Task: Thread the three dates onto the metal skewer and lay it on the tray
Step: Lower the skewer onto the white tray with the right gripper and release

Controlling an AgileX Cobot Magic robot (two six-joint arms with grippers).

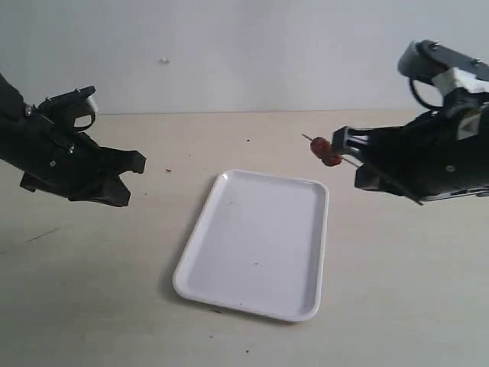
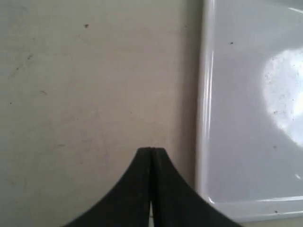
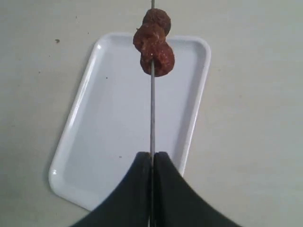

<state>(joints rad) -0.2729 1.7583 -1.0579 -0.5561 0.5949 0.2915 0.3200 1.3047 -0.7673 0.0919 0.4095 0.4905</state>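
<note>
My right gripper (image 3: 152, 154) is shut on the thin metal skewer (image 3: 152, 118), which sticks out in front of it. Three reddish-brown dates (image 3: 154, 42) sit bunched together near the skewer's far end. In the exterior view the dates (image 1: 325, 151) hang in the air past the tray's far right corner, with the right gripper (image 1: 351, 157) beside them. The white tray (image 1: 256, 241) lies flat in the middle of the table, with nothing on it. My left gripper (image 2: 151, 150) is shut on nothing, hovering over the table just beside the tray's rim (image 2: 203, 118).
The beige table (image 1: 99, 290) runs back to a pale wall. Small dark specks (image 1: 247, 140) dot the table behind the tray. The left arm (image 1: 61, 153) hangs at the left side, the right arm (image 1: 435, 153) at the right.
</note>
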